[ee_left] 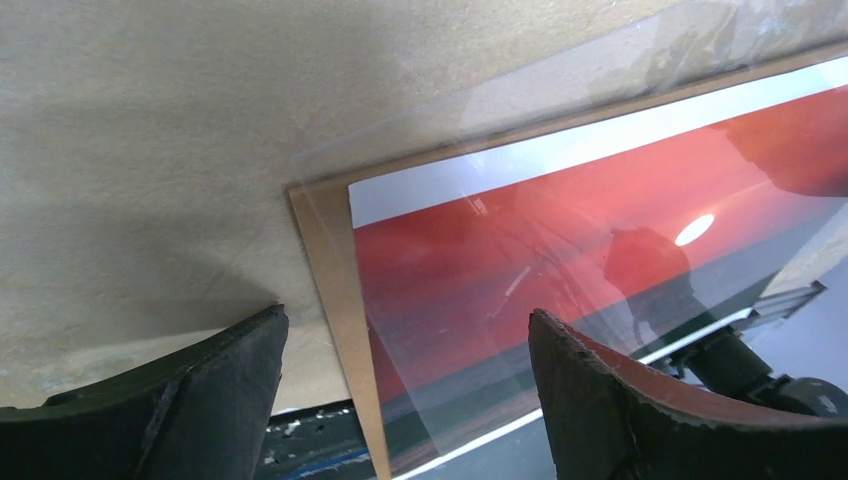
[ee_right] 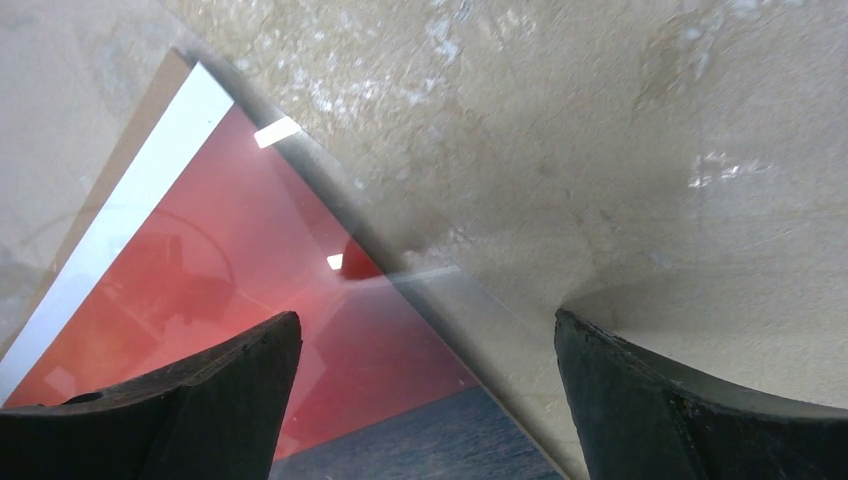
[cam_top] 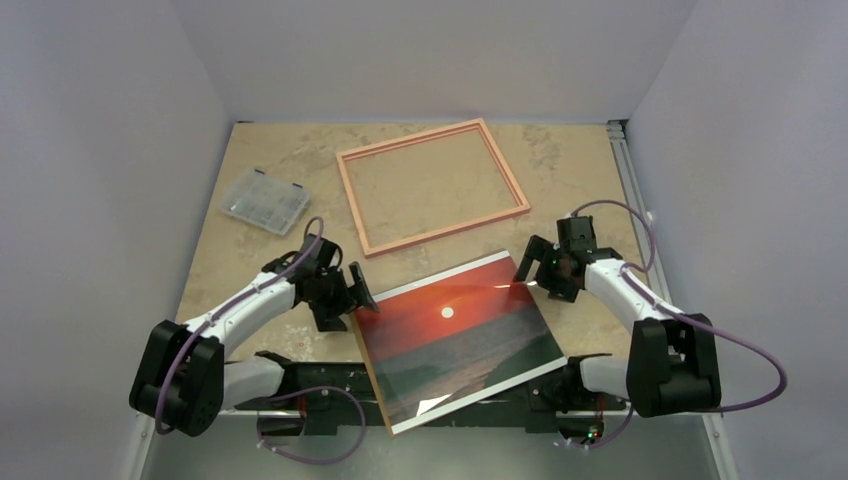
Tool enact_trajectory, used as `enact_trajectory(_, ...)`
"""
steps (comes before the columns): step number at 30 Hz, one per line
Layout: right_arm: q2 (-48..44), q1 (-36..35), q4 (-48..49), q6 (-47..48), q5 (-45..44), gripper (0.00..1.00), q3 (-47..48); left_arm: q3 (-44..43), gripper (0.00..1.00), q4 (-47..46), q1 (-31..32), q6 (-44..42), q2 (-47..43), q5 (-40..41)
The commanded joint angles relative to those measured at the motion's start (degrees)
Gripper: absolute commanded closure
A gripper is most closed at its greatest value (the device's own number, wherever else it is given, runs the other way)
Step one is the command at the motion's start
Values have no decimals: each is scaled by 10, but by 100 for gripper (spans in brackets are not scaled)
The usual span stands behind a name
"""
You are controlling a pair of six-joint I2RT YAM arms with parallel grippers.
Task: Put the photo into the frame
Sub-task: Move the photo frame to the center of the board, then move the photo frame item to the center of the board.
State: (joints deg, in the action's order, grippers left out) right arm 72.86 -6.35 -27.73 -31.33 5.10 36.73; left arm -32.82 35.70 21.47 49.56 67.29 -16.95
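Observation:
The photo [cam_top: 455, 335], a red sunset print with a white border, lies face up at the table's near edge, partly over the arm bases. It rests on a brown backing board [ee_left: 335, 290] with a clear sheet [ee_left: 480, 125] lying over it, slightly shifted. The pinkish wood frame [cam_top: 445, 229] lies flat at the back, apart from the photo. My left gripper [cam_top: 352, 300] is open and empty, straddling the photo's left edge [ee_left: 405, 318]. My right gripper [cam_top: 537, 275] is open and empty over the photo's far right corner [ee_right: 425, 318]; the photo [ee_right: 230, 260] and board [ee_right: 150, 100] show there.
A clear plastic compartment box [cam_top: 265, 200] sits at the back left, beside the frame. A metal rail [cam_top: 625, 170] runs along the table's right edge. White walls close in on three sides.

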Motion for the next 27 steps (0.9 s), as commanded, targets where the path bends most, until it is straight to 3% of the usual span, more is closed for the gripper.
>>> enact_trajectory(1, -13, -2, -25, -1, 68, 5, -35, 15, 12, -50, 3, 27, 17, -15)
enact_trajectory(15, -29, -15, -11, -34, 132, 9, -98, 10, 12, -44, 4, 21, 42, 19)
enact_trajectory(22, -40, -22, -12, -43, 119, 9, -102, -35, 11, 60, 28, 0, 7, 103)
enact_trajectory(27, -29, -22, -7, -44, 116, 9, -98, -21, 11, 57, 32, 10, 6, 101)
